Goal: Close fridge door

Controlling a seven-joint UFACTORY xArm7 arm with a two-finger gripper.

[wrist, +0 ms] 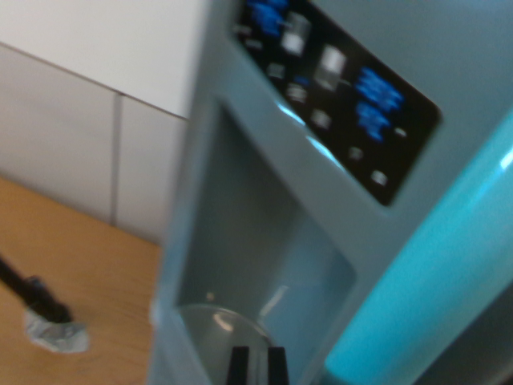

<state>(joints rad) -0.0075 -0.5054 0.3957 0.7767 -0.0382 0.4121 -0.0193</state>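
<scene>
Fingers (257, 365) are the first thing we see, two dark tips poking up at 6 o'clock, at the very bottom of the wrist view. They make up our gripper (257, 367). The two tips stand close side by side with only a thin slit between them. Nothing sits in that slit. We cannot tell if the tips touch the fridge or just hang in front of it, because the picture is blurry.

The fridge door (449, 96) fills the middle and the whole side from 12 o'clock round to 5 o'clock. It is blue-grey and it looks tilted in our view. In it is a deep hollow, the water nook (264, 241), right above our fingers. At the bottom of the nook is a shiny round tray (215, 323), just beside the tips at 7 o'clock. Up at 1 o'clock is a black button panel (337, 88) with blue lights. A bright long handle (433, 273) runs from 3 o'clock down to 5 o'clock.

The door's edge runs down from 12 o'clock to 7 o'clock. Past it, at 9 o'clock, there is open room: a white wall (72, 136) and a wooden table top (88, 273). A black stick on a grey lump (48, 317) lies at 8 o'clock, well apart from us.
</scene>
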